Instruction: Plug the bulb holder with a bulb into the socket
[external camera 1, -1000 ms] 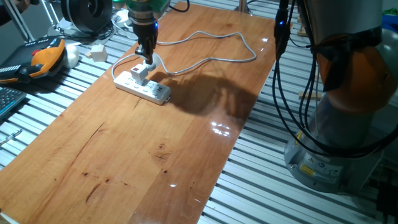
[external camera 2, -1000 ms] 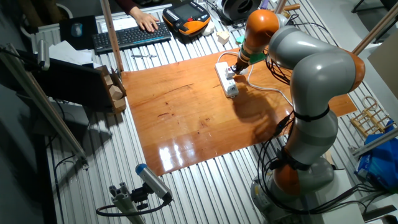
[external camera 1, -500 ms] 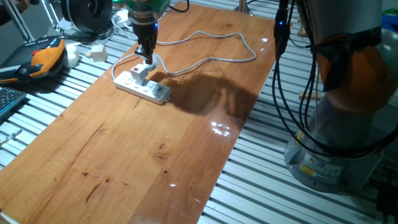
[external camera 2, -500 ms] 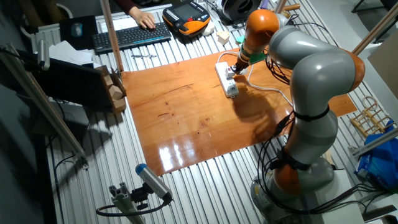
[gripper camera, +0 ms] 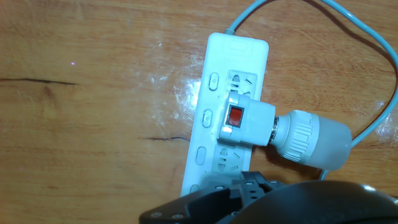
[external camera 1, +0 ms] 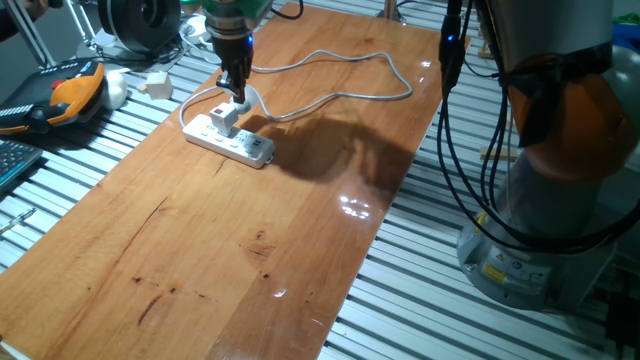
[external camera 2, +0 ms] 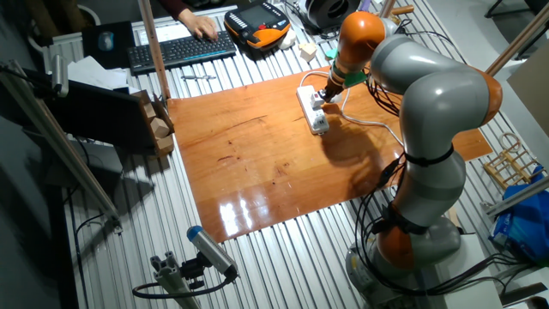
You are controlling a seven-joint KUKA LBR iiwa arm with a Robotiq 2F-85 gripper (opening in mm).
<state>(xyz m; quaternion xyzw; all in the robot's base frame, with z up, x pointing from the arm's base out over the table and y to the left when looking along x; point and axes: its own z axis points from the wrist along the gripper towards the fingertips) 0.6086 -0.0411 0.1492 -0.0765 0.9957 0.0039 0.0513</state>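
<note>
Nothing has shifted: your small white bulb holder with red switch [gripper camera: 249,124] still sits in the long white power strip [gripper camera: 214,74], seemingly seated. The tool [external camera 1: 236,88] is shut, holding nothing.

Robot lab: slatted aluminium bench [external camera 1: 90,150], teach pendant [external camera 1: 70,92], keyboard [external camera 2: 180,51].

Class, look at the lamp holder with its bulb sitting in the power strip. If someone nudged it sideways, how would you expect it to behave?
The lamp holder seems seated in the power strip, so a nudge would probably drag the light strip along the smooth wood. The bulb overhangs the strip's edge, so it would likely lever or twist the plug. It looks fragile; push the body.
</note>
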